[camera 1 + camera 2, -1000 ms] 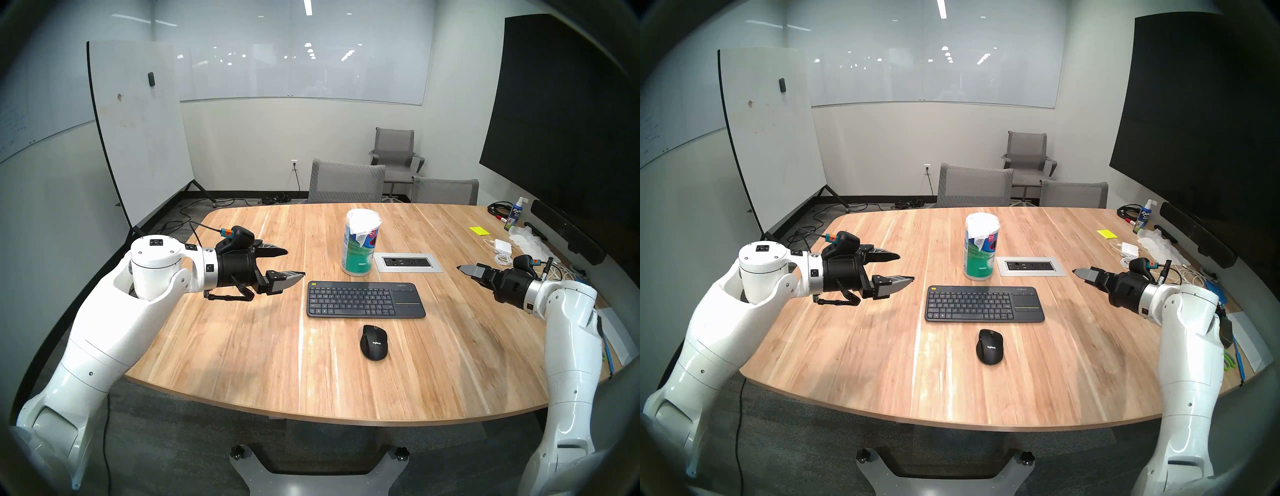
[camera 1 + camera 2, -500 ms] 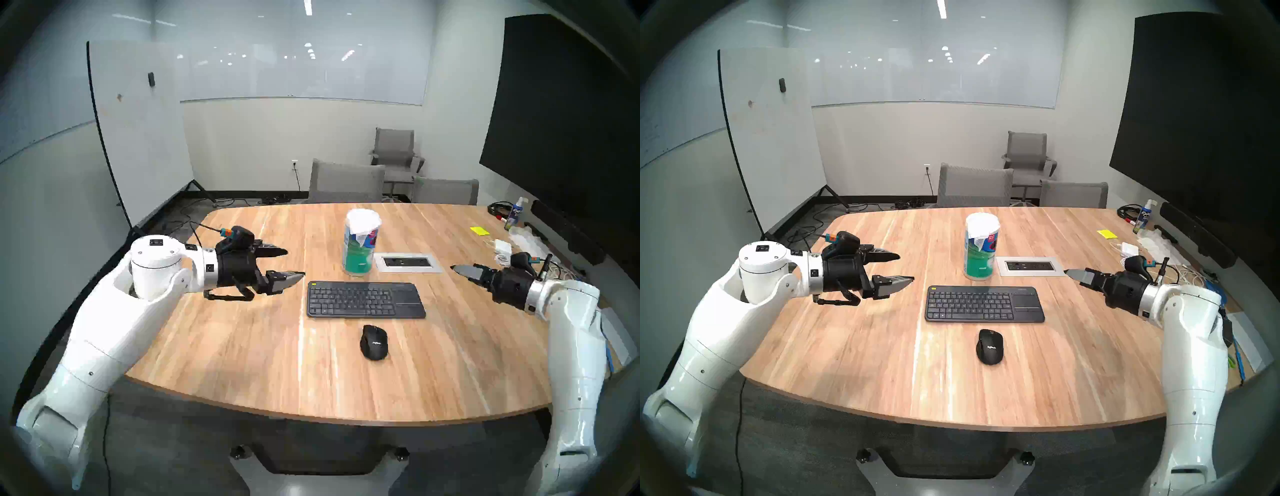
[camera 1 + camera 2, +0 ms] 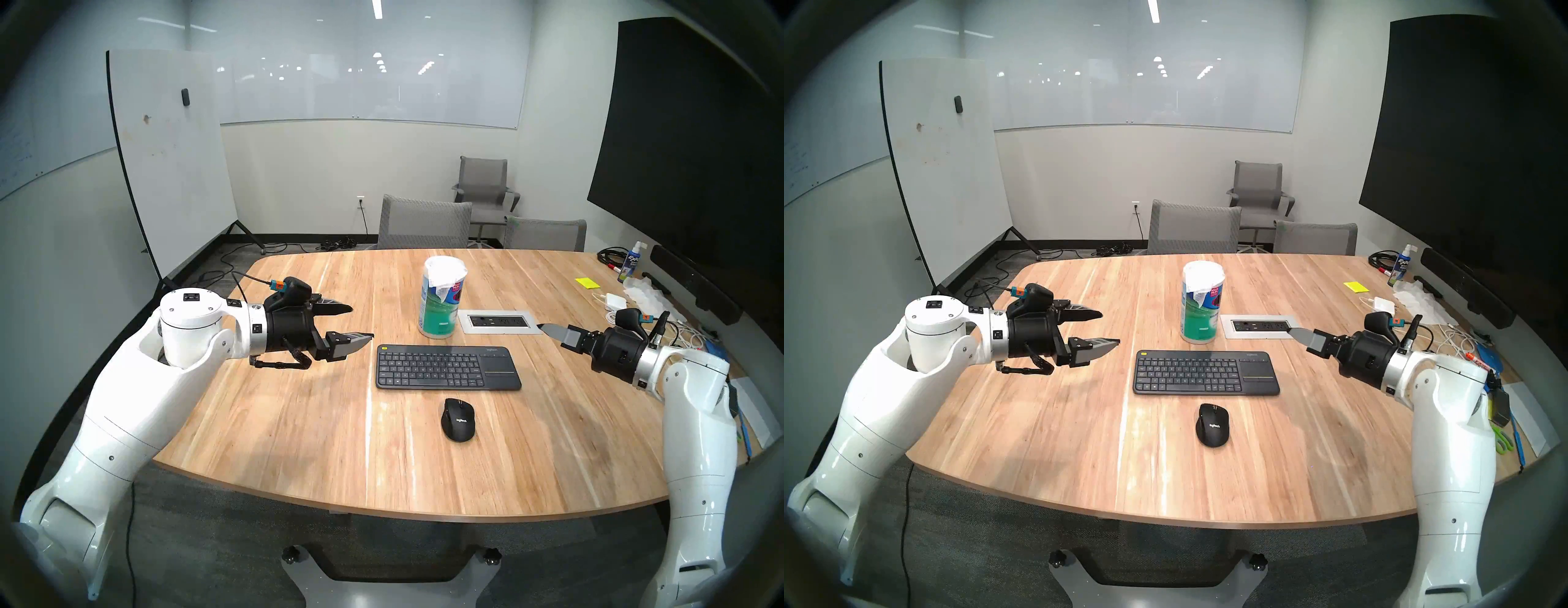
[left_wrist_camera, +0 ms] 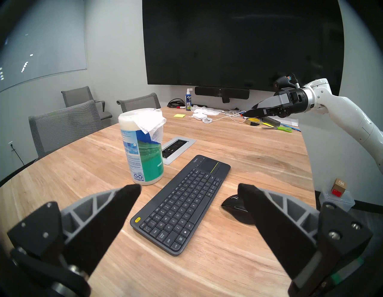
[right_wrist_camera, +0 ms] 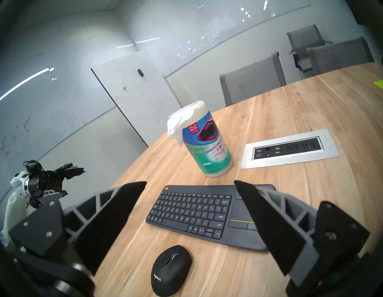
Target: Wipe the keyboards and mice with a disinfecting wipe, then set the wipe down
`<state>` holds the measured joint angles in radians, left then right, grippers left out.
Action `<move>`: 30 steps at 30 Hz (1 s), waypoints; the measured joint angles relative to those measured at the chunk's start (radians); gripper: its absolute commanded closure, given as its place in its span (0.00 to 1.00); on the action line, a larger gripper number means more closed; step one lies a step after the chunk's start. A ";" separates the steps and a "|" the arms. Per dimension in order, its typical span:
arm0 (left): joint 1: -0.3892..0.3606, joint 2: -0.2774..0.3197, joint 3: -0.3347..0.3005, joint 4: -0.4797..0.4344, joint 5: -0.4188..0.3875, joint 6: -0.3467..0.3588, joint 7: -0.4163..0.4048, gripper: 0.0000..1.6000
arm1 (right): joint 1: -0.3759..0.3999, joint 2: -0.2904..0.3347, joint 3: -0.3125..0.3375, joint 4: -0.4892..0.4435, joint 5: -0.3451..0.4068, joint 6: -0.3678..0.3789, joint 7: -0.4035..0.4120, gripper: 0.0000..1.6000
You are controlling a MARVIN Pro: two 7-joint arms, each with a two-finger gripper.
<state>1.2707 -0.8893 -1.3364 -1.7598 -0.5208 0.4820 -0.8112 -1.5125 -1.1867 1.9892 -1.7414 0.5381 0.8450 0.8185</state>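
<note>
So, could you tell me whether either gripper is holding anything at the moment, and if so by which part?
Nothing is held. The left gripper and right gripper are both open and empty; the wipe hangs from the canister.

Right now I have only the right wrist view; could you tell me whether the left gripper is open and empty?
Observer: Yes, the left gripper is open, with nothing between its fingers.
Operator: Thank you. What lies behind my right arm?
Observer: A charger, cables and a crumpled tissue, near the table edge.
Operator: Is any other cleaner around?
Observer: A spray bottle stands at the far right corner, below the screen.
</note>
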 measured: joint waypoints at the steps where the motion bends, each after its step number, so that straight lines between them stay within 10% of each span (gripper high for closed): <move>1: 0.000 0.000 0.000 0.000 0.000 0.000 0.000 0.00 | 0.000 -0.005 -0.004 -0.004 -0.001 -0.004 -0.004 0.00; 30: 0.000 0.000 0.000 0.000 0.000 0.000 0.000 0.00 | 0.000 -0.077 -0.007 -0.016 -0.001 -0.062 -0.054 0.00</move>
<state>1.2708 -0.8893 -1.3365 -1.7598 -0.5209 0.4820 -0.8112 -1.5122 -1.2639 1.9820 -1.7578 0.5369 0.7827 0.7644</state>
